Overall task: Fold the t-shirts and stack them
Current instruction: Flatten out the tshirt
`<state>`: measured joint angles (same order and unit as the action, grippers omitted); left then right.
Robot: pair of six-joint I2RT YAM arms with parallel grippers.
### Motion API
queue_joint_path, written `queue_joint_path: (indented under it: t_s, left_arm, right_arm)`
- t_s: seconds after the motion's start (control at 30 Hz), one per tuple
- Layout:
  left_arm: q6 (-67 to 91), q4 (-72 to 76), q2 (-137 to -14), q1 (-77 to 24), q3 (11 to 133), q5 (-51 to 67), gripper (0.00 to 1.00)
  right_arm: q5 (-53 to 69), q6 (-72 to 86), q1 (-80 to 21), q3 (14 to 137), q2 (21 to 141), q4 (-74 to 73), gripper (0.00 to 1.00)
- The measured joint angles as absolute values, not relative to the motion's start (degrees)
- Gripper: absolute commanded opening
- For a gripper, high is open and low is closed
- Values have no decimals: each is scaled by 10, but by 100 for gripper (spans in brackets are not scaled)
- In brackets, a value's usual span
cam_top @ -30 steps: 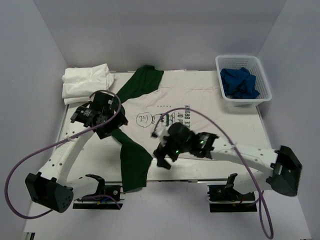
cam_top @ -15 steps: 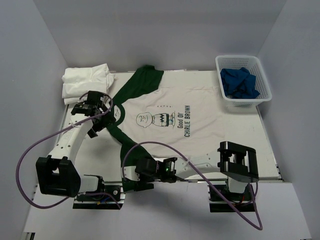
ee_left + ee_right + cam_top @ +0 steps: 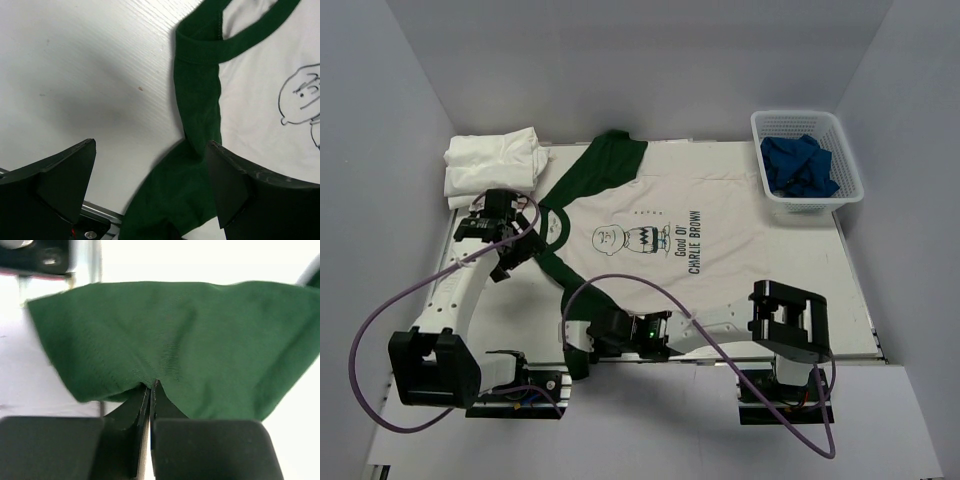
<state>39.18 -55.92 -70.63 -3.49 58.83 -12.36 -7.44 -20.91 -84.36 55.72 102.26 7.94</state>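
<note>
A white t-shirt (image 3: 720, 215) with a Charlie Brown print lies spread flat on the table, its dark green collar to the left. One green sleeve (image 3: 612, 160) points to the back, and the other sleeve (image 3: 565, 285) runs to the near edge. My right gripper (image 3: 578, 345) is shut on that near sleeve's end; in the right wrist view the gripper (image 3: 151, 386) pinches the green cloth (image 3: 170, 330). My left gripper (image 3: 512, 250) hangs open over the table just left of the collar. In its wrist view the green sleeve (image 3: 196, 115) lies between the open gripper (image 3: 150, 187) fingers, untouched. Folded white t-shirts (image 3: 492, 165) sit at the back left.
A white plastic basket (image 3: 840, 195) holding blue cloth (image 3: 798, 165) stands at the back right, beside the shirt's hem. Purple cables loop over both arms. The table's metal front rail (image 3: 95, 225) runs just below the sleeve end.
My right arm swung from the shirt's middle to the near left and its gripper closed on the green sleeve's end. The left gripper drifted slightly left, still open.
</note>
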Motion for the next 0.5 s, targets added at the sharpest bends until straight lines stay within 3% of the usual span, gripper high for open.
queue_joint_path:
  t_s: [0.5]
  left_arm:
    - [289,-523,-563,-34,561,95,100]
  right_arm:
    - [3,-6,-609,562,942,35,0]
